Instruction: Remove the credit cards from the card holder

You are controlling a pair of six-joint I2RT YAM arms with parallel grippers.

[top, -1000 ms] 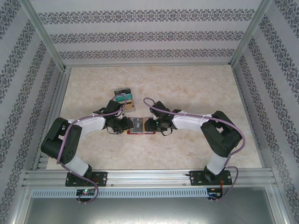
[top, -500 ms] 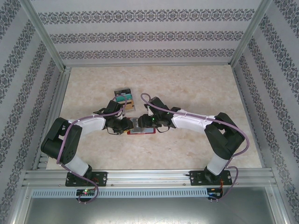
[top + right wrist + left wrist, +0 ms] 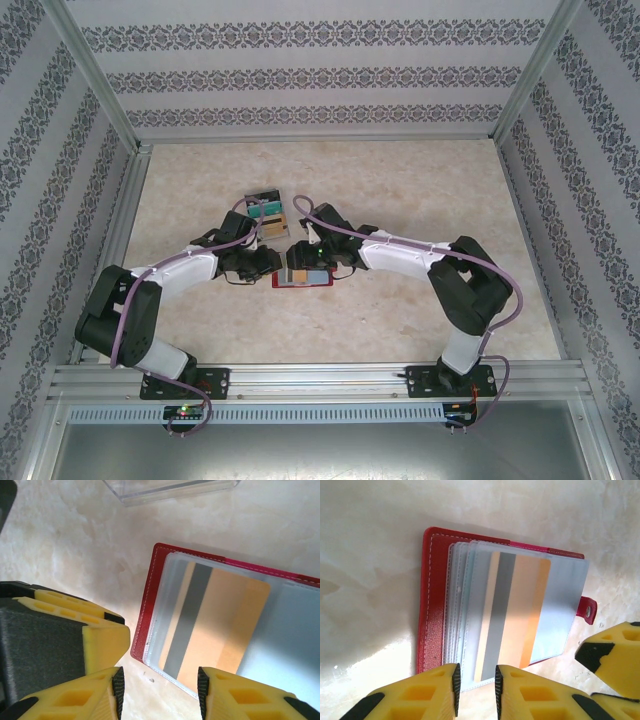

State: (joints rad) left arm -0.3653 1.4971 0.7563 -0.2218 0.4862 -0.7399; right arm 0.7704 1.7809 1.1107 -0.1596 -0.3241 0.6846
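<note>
The card holder (image 3: pixel 427 610) lies open near the middle of the surface (image 3: pixel 365 550) (a touch toward the near edge). My left fingers (image 3: pixel 432 690), narrowly apart, straddle the short end of the orange card (image 3: pixel 520 610), whose long axis runs straight away from them. My right fingers (image 3: pixel 240 695) hover wider apart over a corner.

Bright, even light; soft shadow beside the card holder (image 3: pixel 432 605), pale glare on its sleeves (image 3: pixel 565 610).
</note>
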